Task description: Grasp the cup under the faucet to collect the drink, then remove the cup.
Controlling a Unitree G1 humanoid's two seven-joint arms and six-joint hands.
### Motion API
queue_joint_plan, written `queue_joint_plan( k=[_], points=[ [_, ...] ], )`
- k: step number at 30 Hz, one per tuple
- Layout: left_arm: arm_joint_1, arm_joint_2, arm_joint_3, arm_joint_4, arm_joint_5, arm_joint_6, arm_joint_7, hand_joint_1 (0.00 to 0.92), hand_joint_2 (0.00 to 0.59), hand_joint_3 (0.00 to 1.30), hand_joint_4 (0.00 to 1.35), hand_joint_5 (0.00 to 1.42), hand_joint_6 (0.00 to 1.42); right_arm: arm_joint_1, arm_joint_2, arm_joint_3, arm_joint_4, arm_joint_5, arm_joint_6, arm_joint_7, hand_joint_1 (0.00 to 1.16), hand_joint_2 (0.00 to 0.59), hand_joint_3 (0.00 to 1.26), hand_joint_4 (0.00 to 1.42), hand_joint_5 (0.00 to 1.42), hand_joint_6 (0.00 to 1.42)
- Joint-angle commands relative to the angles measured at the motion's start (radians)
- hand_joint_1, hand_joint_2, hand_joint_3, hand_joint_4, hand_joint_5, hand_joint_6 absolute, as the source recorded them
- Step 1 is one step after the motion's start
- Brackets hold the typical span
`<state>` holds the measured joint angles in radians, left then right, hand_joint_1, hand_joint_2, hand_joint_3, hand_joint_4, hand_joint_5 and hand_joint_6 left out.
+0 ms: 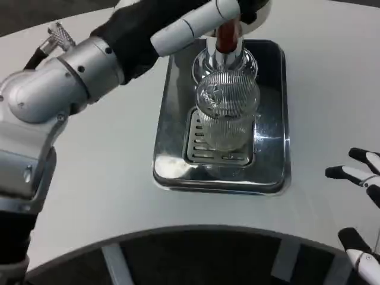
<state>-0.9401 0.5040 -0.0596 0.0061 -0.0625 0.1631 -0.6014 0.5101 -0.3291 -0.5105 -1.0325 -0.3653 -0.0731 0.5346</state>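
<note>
A clear ribbed cup (227, 116) stands upright on the slotted grate of the steel drip tray (270, 172), directly below the chrome faucet (224, 59). My left arm reaches across from the left, and my left hand (205, 24) is at the top of the faucet. Its white fingers lie on either side of the red-brown lever (228, 34), and the picture's top edge cuts part of the hand off. My right hand (361, 178) waits at the right edge, well away from the cup. Its fingers are spread and it holds nothing.
The tray sits on the white table (101, 178). A dark curved table edge (196, 255) runs along the bottom. My left forearm (65, 77) slants over the table to the left of the tray.
</note>
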Motion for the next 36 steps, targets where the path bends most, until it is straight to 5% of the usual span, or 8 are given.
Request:
queue_joint_plan(
  k=[1, 15, 25, 36],
  points=[
    [-0.010, 0.004, -0.022, 0.029, 0.020, -0.021, -0.026, 0.000, 0.110, 0.20, 0.13, 0.22, 0.28, 0.010, -0.003, -0.009, -0.015, 0.014, -0.003, -0.003, 0.46, 0.516, 0.17, 0.02, 0.00, 0.05],
    [-0.012, 0.011, -0.069, 0.078, 0.063, -0.110, -0.078, 0.000, 0.106, 0.19, 0.12, 0.22, 0.27, -0.013, -0.001, 0.018, -0.015, 0.020, 0.029, -0.001, 0.46, 0.516, 0.17, 0.03, 0.00, 0.06],
    [-0.005, 0.029, -0.079, 0.075, 0.116, -0.168, -0.077, 0.000, 0.101, 0.18, 0.10, 0.19, 0.26, -0.079, 0.012, 0.107, -0.015, -0.019, 0.073, -0.002, 0.44, 0.517, 0.17, 0.02, 0.00, 0.06],
    [0.003, 0.033, -0.083, 0.053, 0.146, -0.207, -0.068, 0.000, 0.098, 0.14, 0.04, 0.13, 0.24, -0.146, 0.080, 0.214, -0.015, -0.120, 0.044, 0.015, 0.43, 0.517, 0.17, 0.02, 0.00, 0.06]
  ],
)
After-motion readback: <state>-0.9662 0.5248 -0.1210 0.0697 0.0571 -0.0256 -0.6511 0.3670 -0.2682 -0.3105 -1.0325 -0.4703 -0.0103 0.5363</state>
